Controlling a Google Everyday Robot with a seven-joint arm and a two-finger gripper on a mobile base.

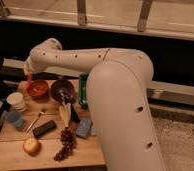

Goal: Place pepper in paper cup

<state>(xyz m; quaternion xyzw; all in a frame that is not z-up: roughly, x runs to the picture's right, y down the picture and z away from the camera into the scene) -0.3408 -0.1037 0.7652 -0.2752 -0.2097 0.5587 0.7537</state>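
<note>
My gripper (29,73) is at the end of the white arm, at the back left of the wooden table, just above the left rim of the red-orange bowl (38,89). It is shut on the pepper (30,78), a slender orange-red sliver that hangs down from it. The paper cup (16,101), off-white with a wide rim, stands on the table in front and to the left of the gripper, lower down. Most of the fingers are hidden by the wrist.
On the wooden table (20,135) are a small blue cup (13,119), a dark bowl (62,90), a black bar (44,129), an apple (31,146), grapes (65,145), a blue sponge (83,128) and a green item (83,90). My white arm body fills the right.
</note>
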